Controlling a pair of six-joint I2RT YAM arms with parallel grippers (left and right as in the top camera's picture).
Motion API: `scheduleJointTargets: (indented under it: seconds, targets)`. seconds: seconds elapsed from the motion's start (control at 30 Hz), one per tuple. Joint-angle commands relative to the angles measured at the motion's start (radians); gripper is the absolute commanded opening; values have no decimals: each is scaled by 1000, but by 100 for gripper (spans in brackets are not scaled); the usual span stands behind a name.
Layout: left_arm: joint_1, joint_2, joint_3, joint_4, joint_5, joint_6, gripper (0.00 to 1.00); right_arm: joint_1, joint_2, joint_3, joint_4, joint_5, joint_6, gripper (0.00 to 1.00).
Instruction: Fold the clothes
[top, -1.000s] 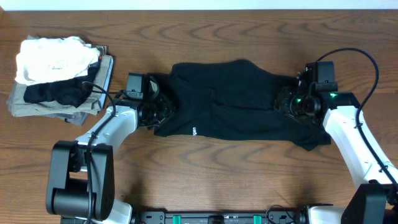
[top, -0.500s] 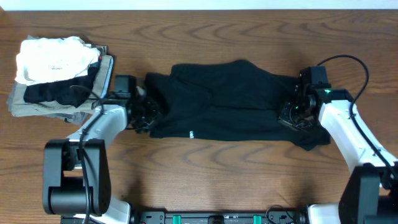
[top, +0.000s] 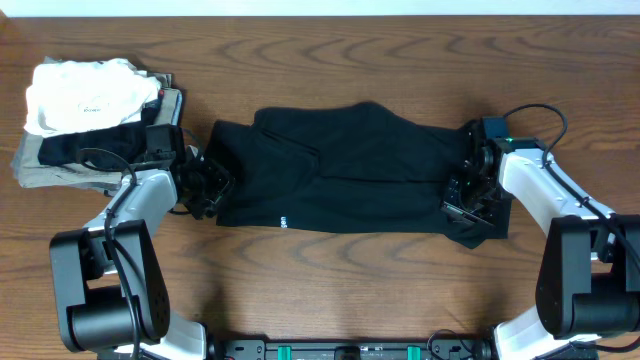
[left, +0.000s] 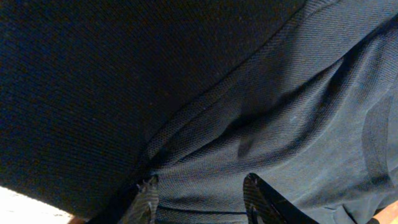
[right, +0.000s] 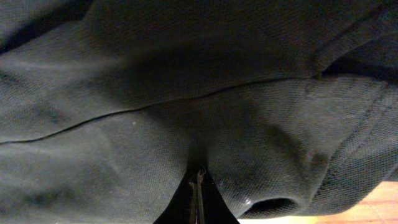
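The clothes (top: 350, 165), a black T-shirt, lie stretched in a long band across the middle of the wooden table (top: 340, 285). My left gripper (top: 205, 186) is at the shirt's left end. In the left wrist view its jaws stand partly apart over the black fabric (left: 261, 93). My right gripper (top: 467, 192) is at the shirt's right end. In the right wrist view the right gripper (right: 198, 186) has its fingers pressed together, pinching a fold of the clothes (right: 186, 93).
A pile of folded garments sits at the back left: a white one (top: 80, 90) on top, a black layer (top: 85, 150) under it, and grey ones (top: 50, 172) at the bottom. It lies close to my left arm. A strip of bare wood (right: 379, 202) shows beside the shirt's right edge.
The left gripper has moved left and the whole shirt has slid left with it, toward the pile. The right gripper's jaws have closed on the fabric.
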Motion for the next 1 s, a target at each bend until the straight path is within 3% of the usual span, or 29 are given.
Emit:
scheduleJointTargets:
  seconds: [0.0, 0.4, 0.57, 0.63, 0.97]
  targets:
    - [12, 10, 3, -11, -40, 26, 48, 6, -16, 1, 4, -44, -42, 1]
    - [40, 10, 3, -11, -40, 37, 49, 6, -27, 0, -10, -36, -153, 13]
    - [61, 10, 3, -13, -40, 43, 48, 6, -4, -2, 11, -26, -151, 10]
    - [66, 10, 3, -19, -40, 44, 49, 6, 11, -3, 16, -26, -144, 1]
    - [116, 10, 3, -23, -40, 45, 49, 6, 127, -3, 30, 7, -103, 1]
